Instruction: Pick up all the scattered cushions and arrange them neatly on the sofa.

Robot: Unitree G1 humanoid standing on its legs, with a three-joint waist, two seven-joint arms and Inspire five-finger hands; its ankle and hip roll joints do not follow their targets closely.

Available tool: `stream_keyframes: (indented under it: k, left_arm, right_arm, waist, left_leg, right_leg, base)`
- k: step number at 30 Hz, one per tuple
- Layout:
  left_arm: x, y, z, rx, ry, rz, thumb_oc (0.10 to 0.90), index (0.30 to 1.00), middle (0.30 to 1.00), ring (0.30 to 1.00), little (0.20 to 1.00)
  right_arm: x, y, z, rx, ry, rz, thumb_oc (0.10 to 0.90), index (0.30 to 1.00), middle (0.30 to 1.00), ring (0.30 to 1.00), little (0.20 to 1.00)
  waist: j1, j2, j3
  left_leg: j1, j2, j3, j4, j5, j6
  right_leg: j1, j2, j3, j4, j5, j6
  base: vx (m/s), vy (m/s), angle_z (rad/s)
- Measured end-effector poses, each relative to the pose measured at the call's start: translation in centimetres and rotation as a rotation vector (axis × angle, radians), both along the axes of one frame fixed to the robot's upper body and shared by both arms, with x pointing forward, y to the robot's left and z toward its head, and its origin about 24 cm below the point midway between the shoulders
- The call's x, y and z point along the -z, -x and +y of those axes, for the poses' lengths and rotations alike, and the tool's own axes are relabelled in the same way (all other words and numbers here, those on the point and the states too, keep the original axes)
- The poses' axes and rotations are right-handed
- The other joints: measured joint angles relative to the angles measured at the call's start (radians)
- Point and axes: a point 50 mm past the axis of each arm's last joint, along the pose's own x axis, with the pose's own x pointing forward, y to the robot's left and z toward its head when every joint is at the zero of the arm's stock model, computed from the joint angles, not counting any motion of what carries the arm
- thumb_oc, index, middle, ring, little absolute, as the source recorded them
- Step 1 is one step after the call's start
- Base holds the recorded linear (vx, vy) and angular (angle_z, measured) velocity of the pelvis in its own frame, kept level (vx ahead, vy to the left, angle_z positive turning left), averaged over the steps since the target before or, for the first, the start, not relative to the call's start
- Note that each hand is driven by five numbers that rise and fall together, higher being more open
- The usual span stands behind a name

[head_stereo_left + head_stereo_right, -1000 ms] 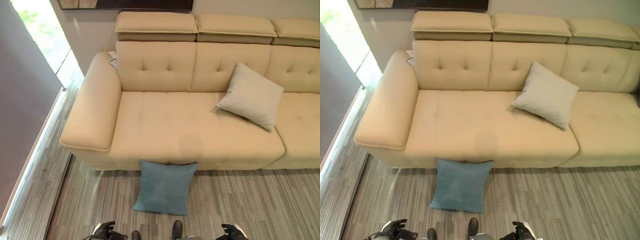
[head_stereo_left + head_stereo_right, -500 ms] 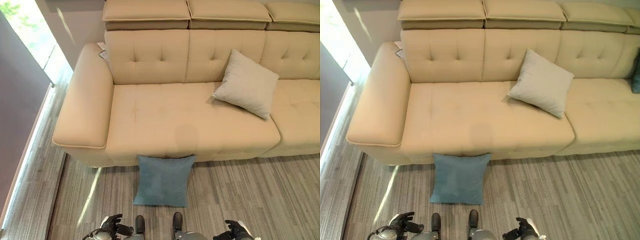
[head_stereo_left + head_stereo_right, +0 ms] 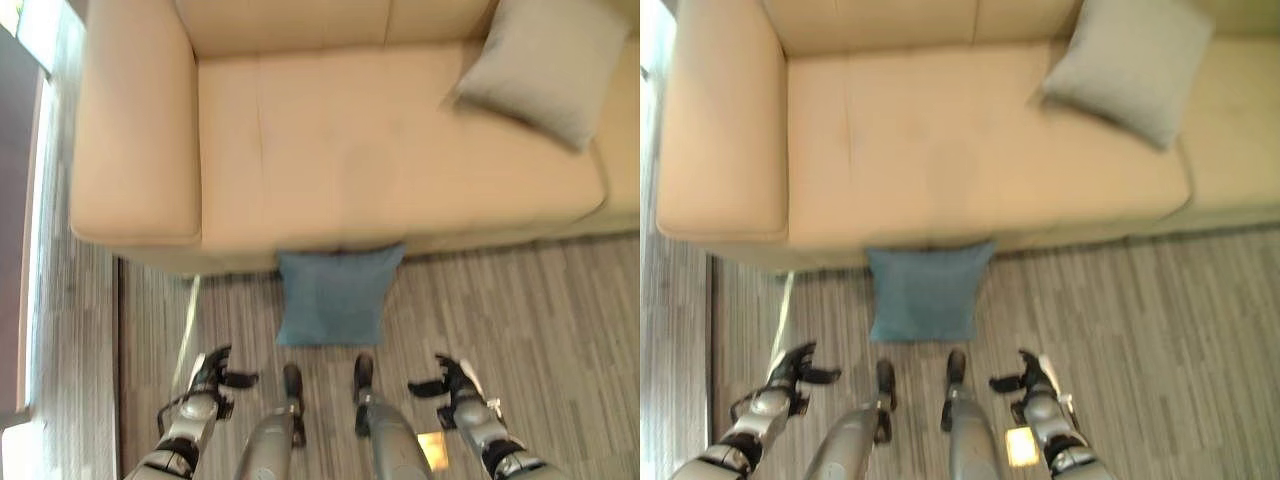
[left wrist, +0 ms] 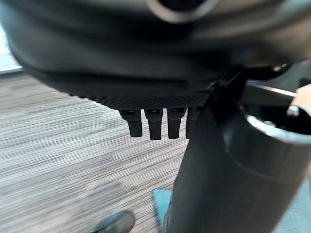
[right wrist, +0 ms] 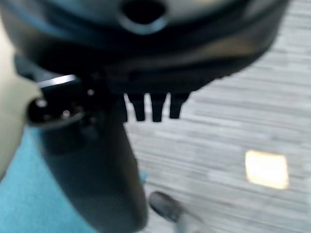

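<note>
Nearest to the camera, the left hand (image 3: 212, 372) and the right hand (image 3: 449, 380) are being held low over the floor (image 3: 1160, 330), well short of the sofa (image 3: 330, 140) and apart from each other. The fingers (image 4: 155, 125) of the left hand are being kept straight and relaxed, nothing being grasped in them; in its own wrist view the right hand (image 5: 146, 63) is likewise being shown released, its fingers (image 5: 156, 109) being extended over bare striped flooring.

Just beyond the hands, one blue cushion (image 3: 335, 295) is being seen on the floor, a square, plain, teal-blue pad. It is lying in front of the sofa with its far edge touching the sofa's front face, roughly below the middle of the left seat.

Farther on, the sofa is being shown as cream-beige, with a broad armrest (image 3: 720, 120) at its left end. One grey cushion (image 3: 1130, 65), pale and square, is lying tilted on the sofa's seat towards the right.

Two cushions are being counted in all: one blue on the floor, one grey on the sofa.
</note>
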Motion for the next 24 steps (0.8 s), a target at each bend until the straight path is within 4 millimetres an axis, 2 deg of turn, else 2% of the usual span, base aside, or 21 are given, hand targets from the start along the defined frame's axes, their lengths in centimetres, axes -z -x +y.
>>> stream_keyframes:
  k: [2,4,6,8,9,12,13,14,17,18,19,21,24]
  left_arm:
    - [-0.8,-1.1,-0.3,-0.010,0.000,-0.036,0.800,0.900,0.900,0.900,0.900]
    - [-2.3,-2.7,-0.5,-0.026,0.000,-0.102,0.800,0.900,0.900,0.900,0.900]
    - [-2.9,-3.4,-0.7,-0.026,-0.005,-0.129,0.800,0.900,0.900,0.900,0.900]
    - [-3.5,-4.0,-1.1,-0.034,0.001,-0.154,0.800,0.900,0.900,0.900,0.900]
    - [-4.5,-4.8,-1.4,-0.033,0.004,-0.200,0.800,0.900,0.900,0.900,0.900]
    - [-8.1,-7.8,-2.0,-0.029,-0.005,-0.323,0.800,0.900,0.900,0.900,0.900]
    - [-8.8,-8.3,-2.2,-0.029,-0.005,-0.342,0.800,0.900,0.900,0.900,0.900]
    - [-10.1,-9.2,-2.5,-0.032,-0.004,-0.384,0.800,0.900,0.900,0.900,0.900]
    - [-11.5,-10.0,-2.6,-0.036,-0.008,-0.422,0.800,0.900,0.900,0.900,0.900]
    - [-13.4,-11.1,-2.9,-0.032,-0.009,-0.478,0.800,0.900,0.900,0.900,0.900]
    - [-13.8,-11.3,-3.0,-0.033,-0.002,-0.492,0.800,0.900,0.900,0.900,0.900]
    - [-16.8,-12.5,-3.4,-0.033,0.044,-0.586,0.800,0.900,0.900,0.900,0.900]
    - [-20.3,-13.7,-3.3,-0.022,0.051,-0.675,0.800,0.900,0.900,0.900,0.900]
  right_arm:
    - [-1.2,-1.4,0.4,0.002,-0.001,-0.060,0.800,0.900,0.900,0.900,0.900]
    - [-3.3,-3.4,0.7,0.028,-0.001,-0.159,0.800,0.900,0.900,0.900,0.900]
    - [-4.4,-4.4,0.9,0.031,0.000,-0.209,0.800,0.900,0.900,0.900,0.900]
    - [-5.7,-5.4,1.4,0.037,0.014,-0.276,0.800,0.900,0.900,0.900,0.900]
    - [-7.3,-6.2,1.2,0.039,0.031,-0.349,0.800,0.900,0.900,0.900,0.900]
    - [-10.9,-8.3,0.6,0.075,0.079,-0.479,0.800,0.900,0.900,0.900,0.900]
    - [-11.4,-8.5,0.4,0.083,0.089,-0.493,0.800,0.900,0.900,0.900,0.900]
    - [-13.1,-9.4,0.6,0.096,0.099,-0.548,0.800,0.900,0.900,0.900,0.900]
    - [-14.5,-10.2,0.8,0.111,0.103,-0.595,0.800,0.900,0.900,0.900,0.900]
    - [-16.3,-11.1,1.1,0.116,0.084,-0.648,0.800,0.900,0.900,0.900,0.900]
    - [-16.5,-11.2,1.0,0.120,0.087,-0.649,0.800,0.900,0.900,0.900,0.900]
    - [-19.1,-12.2,0.9,0.121,0.091,-0.714,0.800,0.900,0.900,0.900,0.900]
    - [-21.8,-12.9,0.4,0.147,0.067,-0.779,0.800,0.900,0.900,0.900,0.900]
  waist:
    - [-0.003,0.001,0.015]
    - [-0.009,0.001,0.022]
    - [-0.015,0.000,0.029]
    - [-0.021,0.002,0.019]
    - [-0.023,0.003,0.008]
    - [-0.024,0.004,0.007]
    - [-0.025,0.004,0.007]
    - [-0.025,0.005,0.006]
    - [-0.026,0.005,0.006]
    - [-0.025,0.006,0.004]
    - [-0.025,0.009,0.002]
    - [-0.021,0.011,0.000]
    - [-0.020,0.011,0.002]
  left_leg:
    - [-0.073,0.003,-0.001,0.058,-0.003,0.007]
    - [-0.203,0.012,-0.001,0.158,-0.033,0.011]
    - [-0.249,0.012,-0.002,0.189,-0.038,0.012]
    - [-0.345,0.032,-0.003,0.298,-0.079,0.012]
    - [-0.430,0.038,-0.005,0.364,-0.101,0.015]
    - [-0.621,0.047,-0.015,0.478,-0.115,0.017]
    - [-0.649,0.047,-0.014,0.495,-0.116,0.018]
    - [-0.702,0.049,-0.013,0.525,-0.119,0.017]
    - [-0.765,0.053,-0.013,0.565,-0.130,0.016]
    - [-0.829,0.058,-0.014,0.590,-0.126,0.018]
    - [-0.848,0.059,-0.016,0.599,-0.126,0.016]
    - [-0.931,0.060,-0.018,0.608,-0.123,0.009]
    - [-1.038,0.059,-0.018,0.646,-0.115,0.013]
  right_leg:
    - [-0.072,-0.007,0.002,0.054,-0.002,-0.006]
    - [-0.197,-0.014,0.015,0.146,-0.033,-0.014]
    - [-0.246,-0.013,0.021,0.178,-0.032,-0.022]
    - [-0.335,-0.016,0.023,0.262,-0.058,-0.032]
    - [-0.417,-0.018,0.027,0.325,-0.089,-0.031]
    - [-0.605,-0.024,0.031,0.437,-0.108,-0.045]
    - [-0.635,-0.026,0.032,0.456,-0.111,-0.048]
    - [-0.691,-0.027,0.038,0.490,-0.117,-0.053]
    - [-0.757,-0.028,0.044,0.531,-0.122,-0.057]
    - [-0.821,-0.027,0.045,0.556,-0.122,-0.058]
    - [-0.839,-0.026,0.045,0.564,-0.122,-0.058]
    - [-0.922,-0.028,0.044,0.573,-0.116,-0.064]
    - [-1.033,-0.033,0.047,0.618,-0.112,-0.071]
  base:
    - [-0.13,-0.039,0.06]
    - [-0.10,-0.042,0.04]
    - [-0.09,-0.059,0.02]
    - [-0.07,-0.075,-0.06]
    - [-0.05,-0.063,-0.01]
    - [-0.02,-0.049,0.10]
    - [0.01,-0.064,0.06]
    - [0.00,-0.059,0.01]
    - [-0.01,-0.047,0.00]
    - [-0.02,-0.071,0.01]
    - [0.01,-0.063,0.02]
    - [0.02,-0.061,0.02]
    - [0.03,-0.029,0.06]
